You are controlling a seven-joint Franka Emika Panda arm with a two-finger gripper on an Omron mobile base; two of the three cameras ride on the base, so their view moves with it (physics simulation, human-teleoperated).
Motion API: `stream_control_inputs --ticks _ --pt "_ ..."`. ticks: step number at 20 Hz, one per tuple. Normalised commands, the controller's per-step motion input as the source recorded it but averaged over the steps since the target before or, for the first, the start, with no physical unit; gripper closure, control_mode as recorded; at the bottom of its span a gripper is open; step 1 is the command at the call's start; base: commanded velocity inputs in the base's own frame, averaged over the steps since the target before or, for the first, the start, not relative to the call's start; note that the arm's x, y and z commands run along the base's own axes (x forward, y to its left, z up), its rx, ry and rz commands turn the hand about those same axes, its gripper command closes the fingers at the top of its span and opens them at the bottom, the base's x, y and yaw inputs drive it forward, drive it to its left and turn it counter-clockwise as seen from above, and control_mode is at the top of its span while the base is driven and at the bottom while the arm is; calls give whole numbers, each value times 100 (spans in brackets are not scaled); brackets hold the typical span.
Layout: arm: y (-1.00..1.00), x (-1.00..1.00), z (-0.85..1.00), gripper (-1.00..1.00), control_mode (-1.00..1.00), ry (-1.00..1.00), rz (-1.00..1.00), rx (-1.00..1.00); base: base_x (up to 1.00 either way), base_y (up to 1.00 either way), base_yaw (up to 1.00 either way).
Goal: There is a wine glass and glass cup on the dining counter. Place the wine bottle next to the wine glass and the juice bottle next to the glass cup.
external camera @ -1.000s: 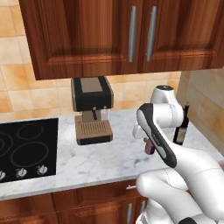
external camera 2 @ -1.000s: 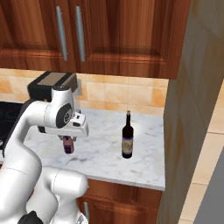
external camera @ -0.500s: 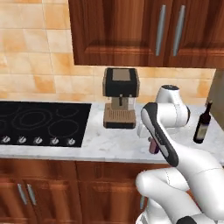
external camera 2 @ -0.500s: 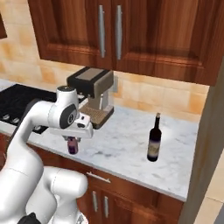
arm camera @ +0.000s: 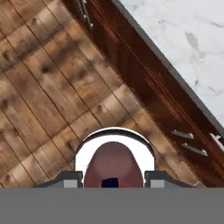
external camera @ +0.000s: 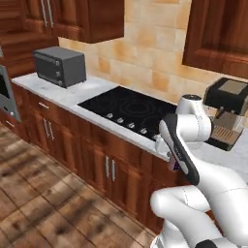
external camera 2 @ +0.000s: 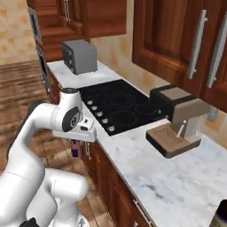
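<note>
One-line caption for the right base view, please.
Claw shut on the juice bottle, carried past the black hob and coffee machine.

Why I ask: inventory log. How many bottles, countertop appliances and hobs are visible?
Bottles: 2 (juice bottle, wine bottle)
Countertop appliances: 2 (coffee machine, grey oven)
Hobs: 1 (black hob)
Total: 5

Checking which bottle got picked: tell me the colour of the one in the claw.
Pinkish-red juice bottle, clearest in the hand view.
</note>
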Motion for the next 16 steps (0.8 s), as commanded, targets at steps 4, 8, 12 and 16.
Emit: stream_control_inputs --ticks 4,8,12,16 --pt "0 0 0 100 100 0 0 0 -1 0 100" --pt "0 0 0 100 100 0 0 0 0 0 100" --pt "0 0 0 100 100 0 0 0 5 0 97" --pt "0 0 0 100 100 0 0 0 40 10 31"
